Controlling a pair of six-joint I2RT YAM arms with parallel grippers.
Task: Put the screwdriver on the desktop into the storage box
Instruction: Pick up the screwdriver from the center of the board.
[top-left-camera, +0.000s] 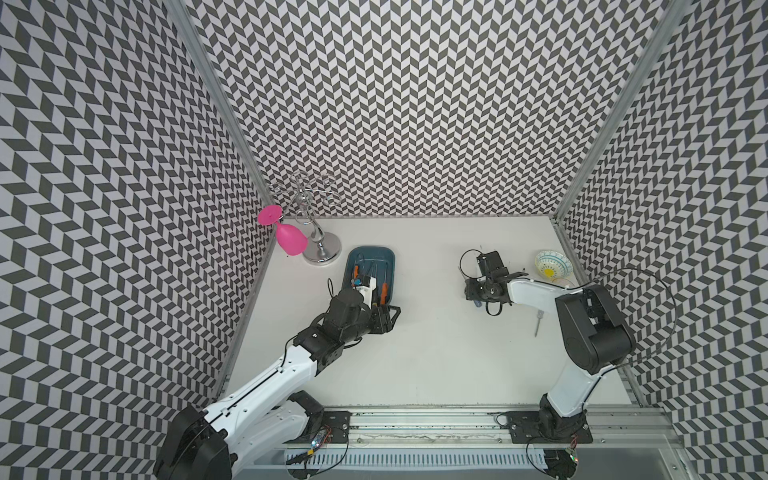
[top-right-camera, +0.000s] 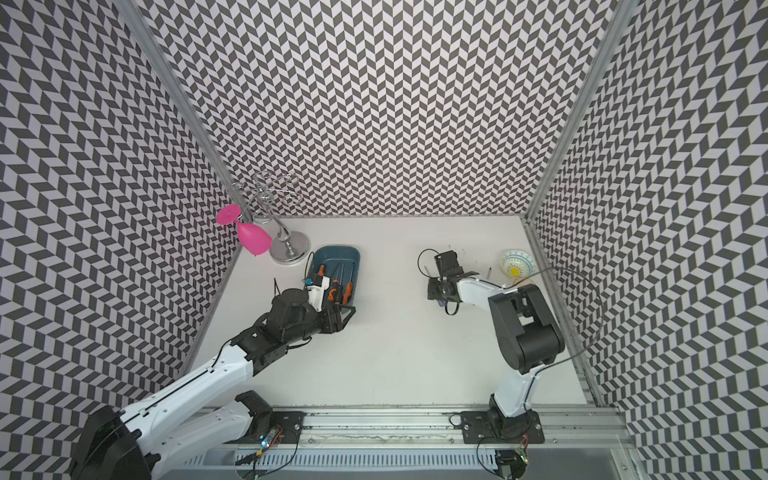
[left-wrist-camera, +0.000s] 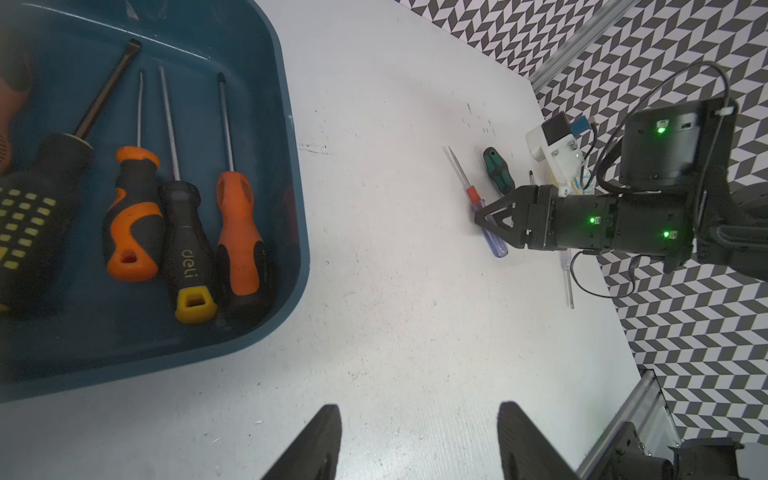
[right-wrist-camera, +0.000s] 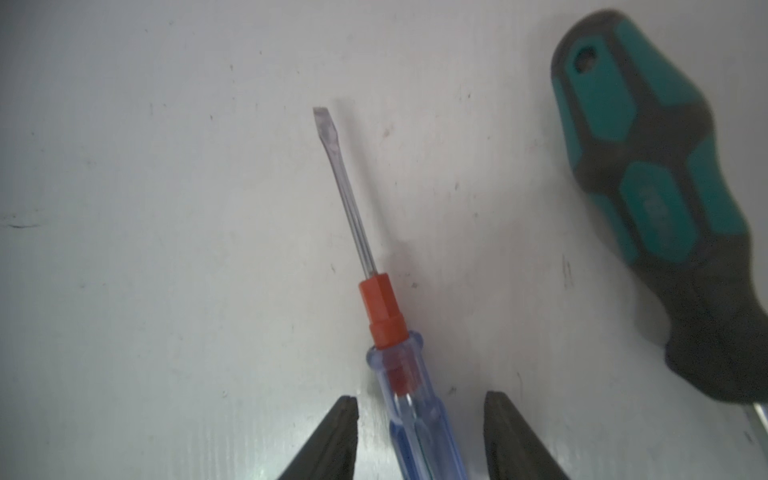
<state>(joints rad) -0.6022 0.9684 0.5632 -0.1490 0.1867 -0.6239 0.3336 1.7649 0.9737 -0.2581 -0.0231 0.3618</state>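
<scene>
Fingers (right-wrist-camera: 332, 436) of the right gripper (right-wrist-camera: 422, 398) are spread, one on each side of a clear blue handle. A gap shows on both sides, so there is no pinch. The handle belongs to the screwdriver (right-wrist-camera: 380, 305), which has a red collar and a flat tip. It lies flat on the desktop (right-wrist-camera: 166, 208), tip pointing away from the gripper. A green-and-black screwdriver (right-wrist-camera: 665, 187) lies near it, not touching.

Fingers (left-wrist-camera: 320, 440) of the left gripper (left-wrist-camera: 417, 411) are spread with nothing between them, over bare desktop just beside the storage box (left-wrist-camera: 297, 187). Inside, tools lie side by side, among them a yellow-capped driver (left-wrist-camera: 187, 249). In a top view the storage box (top-left-camera: 370, 250) sits well apart from the right arm, and a patterned bowl (top-left-camera: 552, 264) stands near the right-hand rail.
</scene>
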